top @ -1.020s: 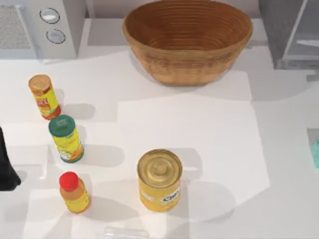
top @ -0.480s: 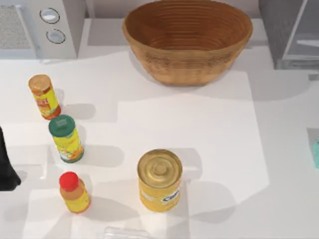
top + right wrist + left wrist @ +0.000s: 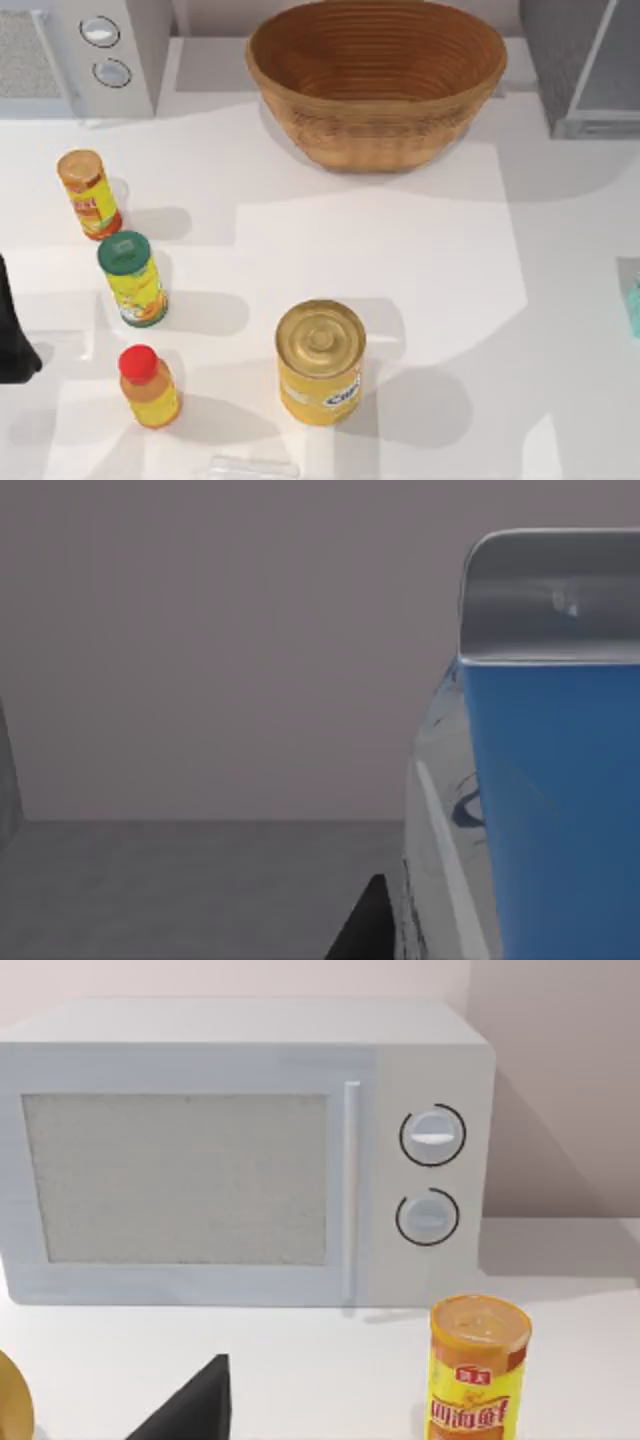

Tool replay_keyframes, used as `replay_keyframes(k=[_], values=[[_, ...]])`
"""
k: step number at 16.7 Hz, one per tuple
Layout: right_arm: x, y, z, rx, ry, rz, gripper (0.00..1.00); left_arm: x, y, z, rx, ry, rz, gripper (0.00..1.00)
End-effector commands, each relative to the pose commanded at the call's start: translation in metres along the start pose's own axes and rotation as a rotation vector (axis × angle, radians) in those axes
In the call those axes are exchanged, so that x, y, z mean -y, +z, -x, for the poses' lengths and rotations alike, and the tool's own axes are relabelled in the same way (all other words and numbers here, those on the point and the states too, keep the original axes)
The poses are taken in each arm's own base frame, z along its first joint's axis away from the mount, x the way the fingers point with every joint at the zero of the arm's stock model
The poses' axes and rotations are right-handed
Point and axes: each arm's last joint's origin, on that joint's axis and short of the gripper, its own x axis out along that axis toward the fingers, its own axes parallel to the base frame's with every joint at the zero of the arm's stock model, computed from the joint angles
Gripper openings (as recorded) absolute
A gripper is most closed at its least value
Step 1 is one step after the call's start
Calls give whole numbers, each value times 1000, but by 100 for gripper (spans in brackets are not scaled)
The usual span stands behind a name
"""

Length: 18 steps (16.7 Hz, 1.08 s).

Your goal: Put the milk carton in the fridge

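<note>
Since a second ago the pale slanted shape inside the fridge (image 3: 582, 62), at the bench's far right corner, has gone from sight, and the shadow on the near right of the bench (image 3: 400, 260) has drawn into a rounder patch. From above, the left arm (image 3: 12, 330) sits parked at the left edge, beside three bottles; a yellow can (image 3: 320, 362) stands near the front edge and a basket (image 3: 376, 80) at the back.

At the left wrist, the left gripper (image 3: 190, 1412) faces the microwave (image 3: 245, 1155); how wide it stands cannot be told.

At the right wrist, the right gripper (image 3: 400, 935) is clamped on the milk carton (image 3: 550, 810), one dark fingertip (image 3: 368, 925) against its side, before grey walls.
</note>
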Motion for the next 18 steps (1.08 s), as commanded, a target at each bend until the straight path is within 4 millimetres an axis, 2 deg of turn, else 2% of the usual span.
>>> replay_keyframes(k=[4, 10, 18], values=[[-2, 10, -32, 2, 0, 3, 0, 0, 0, 0, 0, 0, 0, 100], [-3, 12, -39, -2, -1, 3, 0, 0, 0, 0, 0, 0, 0, 100], [-3, 12, -39, -2, -1, 3, 60, 0, 0, 0, 0, 0, 0, 100]])
